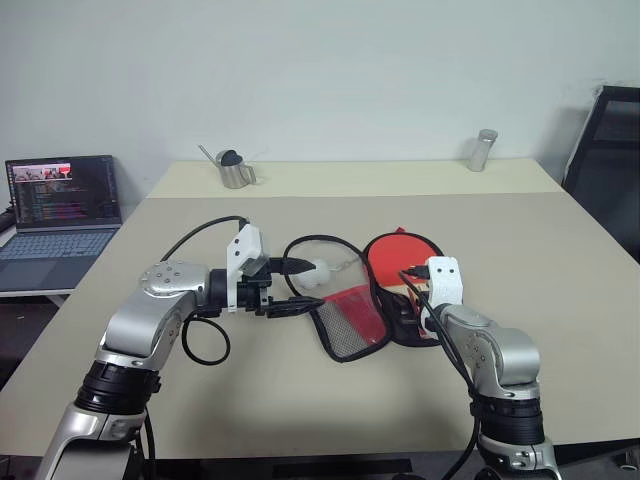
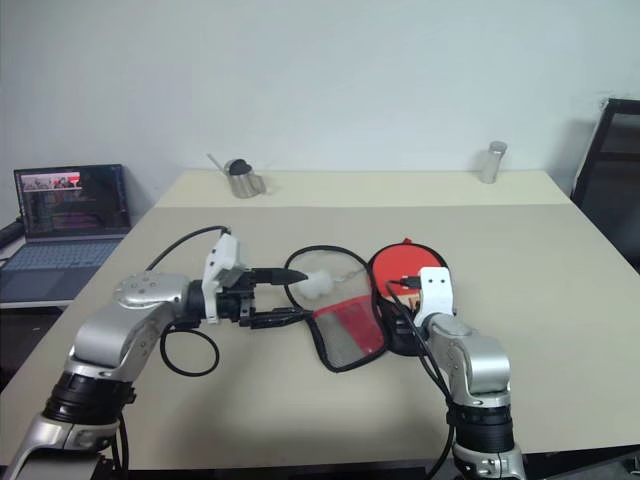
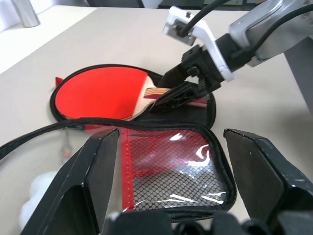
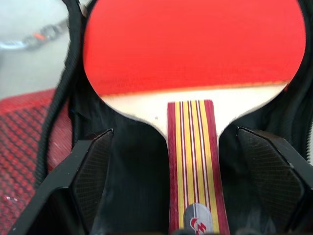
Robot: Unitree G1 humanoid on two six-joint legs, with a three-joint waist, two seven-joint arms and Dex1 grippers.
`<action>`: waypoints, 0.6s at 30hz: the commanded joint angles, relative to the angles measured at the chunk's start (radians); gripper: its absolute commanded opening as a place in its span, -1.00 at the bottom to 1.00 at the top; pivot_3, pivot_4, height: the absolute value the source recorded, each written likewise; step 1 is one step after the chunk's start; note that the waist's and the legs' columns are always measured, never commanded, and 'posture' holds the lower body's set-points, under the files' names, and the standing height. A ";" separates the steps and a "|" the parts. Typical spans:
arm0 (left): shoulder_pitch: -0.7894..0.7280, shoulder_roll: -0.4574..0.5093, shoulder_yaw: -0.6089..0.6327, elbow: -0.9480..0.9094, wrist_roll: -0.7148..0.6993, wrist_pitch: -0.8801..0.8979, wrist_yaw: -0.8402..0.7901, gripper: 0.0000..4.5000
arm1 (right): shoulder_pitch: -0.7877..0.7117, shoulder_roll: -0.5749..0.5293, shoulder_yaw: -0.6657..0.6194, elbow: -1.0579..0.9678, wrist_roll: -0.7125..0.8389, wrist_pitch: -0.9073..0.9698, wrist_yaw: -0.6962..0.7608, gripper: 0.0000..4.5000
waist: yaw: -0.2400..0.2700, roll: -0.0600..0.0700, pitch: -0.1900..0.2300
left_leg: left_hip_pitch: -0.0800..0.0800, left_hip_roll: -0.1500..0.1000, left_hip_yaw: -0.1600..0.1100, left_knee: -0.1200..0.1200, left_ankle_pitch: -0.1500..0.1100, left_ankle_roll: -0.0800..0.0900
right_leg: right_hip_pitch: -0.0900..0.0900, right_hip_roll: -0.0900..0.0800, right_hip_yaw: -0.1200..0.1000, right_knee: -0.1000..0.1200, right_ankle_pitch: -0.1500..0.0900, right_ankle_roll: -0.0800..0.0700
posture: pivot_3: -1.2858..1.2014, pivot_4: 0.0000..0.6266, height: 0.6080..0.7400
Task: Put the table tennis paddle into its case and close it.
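Observation:
The table tennis paddle (image 1: 400, 257) lies red face up inside the black half of the unzipped case (image 3: 211, 105) near the table's middle. Its striped wooden handle (image 4: 190, 161) points toward me. My right gripper (image 4: 188, 139) is open and straddles that handle, with a wide gap on each side. The case's other half, a red flap with black mesh (image 1: 350, 320), lies folded out to the left. My left gripper (image 1: 310, 285) points right at the flap's edge and is open, the mesh lying between its spread fingers (image 3: 93, 176). The flap's black rim forms a loop (image 1: 320, 243).
A small white lump (image 1: 320, 272) on a chain lies by the rim. At the table's far edge stand a metal watering can (image 1: 235, 170) and a metal cup (image 1: 483, 150). An open laptop (image 1: 62, 215) sits on a side table at left, a black chair (image 1: 610, 160) at right.

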 commanded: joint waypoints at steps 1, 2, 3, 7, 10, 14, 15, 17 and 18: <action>0.005 0.006 0.036 -0.015 -0.008 0.000 0.017 0.66 | -0.027 -0.021 -0.020 -0.145 0.043 0.047 0.037 0.98 | 0.000 0.000 0.000 | 0.000 0.000 0.000 0.000 0.000 0.000 | 0.000 0.000 0.000 0.000 0.000 0.000 | 0.03 -0.52 1.00; 0.007 0.006 0.037 -0.013 -0.010 0.004 0.020 0.66 | -0.034 -0.031 -0.028 -0.175 0.058 0.064 0.051 0.98 | 0.000 0.000 0.000 | 0.000 0.000 0.000 0.000 0.000 0.000 | 0.000 0.000 0.000 0.000 0.000 0.000 | 0.03 -0.52 1.00; 0.007 0.006 0.039 -0.006 -0.010 0.007 0.023 0.66 | -0.043 -0.045 -0.039 -0.200 0.070 0.080 0.067 0.98 | 0.000 0.000 0.000 | 0.000 0.000 0.000 0.000 0.000 0.000 | 0.000 0.000 0.000 0.000 0.000 0.000 | 0.03 -0.52 1.00; 0.012 0.017 0.059 0.089 0.029 -0.023 0.061 0.66 | -0.086 -0.153 -0.111 -0.270 0.169 0.102 0.196 0.98 | 0.001 0.000 0.000 | 0.000 0.000 0.000 0.000 0.000 0.000 | 0.000 0.000 0.000 0.000 0.000 0.000 | 0.03 -0.52 1.00; 0.026 0.029 0.050 0.162 0.084 -0.105 0.056 0.66 | -0.091 -0.288 -0.113 -0.297 0.250 0.087 0.338 0.98 | 0.000 0.000 0.000 | 0.000 0.000 0.000 0.000 0.000 0.000 | 0.000 0.000 0.000 0.000 0.000 0.000 | 0.03 -0.52 1.00; 0.025 0.030 0.021 0.289 0.164 -0.233 0.038 0.66 | -0.055 -0.516 -0.102 -0.309 0.346 -0.013 0.574 0.98 | 0.001 -0.002 0.001 | 0.000 0.000 0.000 0.000 0.000 0.000 | 0.000 0.000 0.000 -0.001 0.000 0.000 | 0.03 -0.52 1.00; 0.023 0.029 0.011 0.322 0.188 -0.268 0.034 0.66 | -0.049 -0.555 -0.108 -0.306 0.375 -0.023 0.622 0.98 | 0.001 -0.002 0.001 | 0.000 0.000 0.000 0.000 0.000 0.000 | 0.000 0.000 -0.001 -0.001 0.000 0.000 | 0.03 -0.52 1.00; 0.018 0.024 0.000 0.376 0.218 -0.315 0.030 0.66 | -0.049 -0.608 -0.125 -0.293 0.419 -0.028 0.675 0.98 | 0.002 -0.002 0.001 | 0.000 0.000 0.000 0.000 0.000 0.001 | 0.000 0.000 -0.001 -0.001 0.000 0.000 | 0.03 -0.52 1.00; 0.017 0.020 -0.004 0.399 0.228 -0.328 0.028 0.66 | -0.055 -0.631 -0.138 -0.285 0.441 -0.028 0.696 0.98 | 0.002 -0.002 0.001 | 0.000 0.000 0.000 0.000 0.000 0.001 | 0.001 0.000 -0.001 -0.001 0.000 0.000 | 0.03 -0.52 1.00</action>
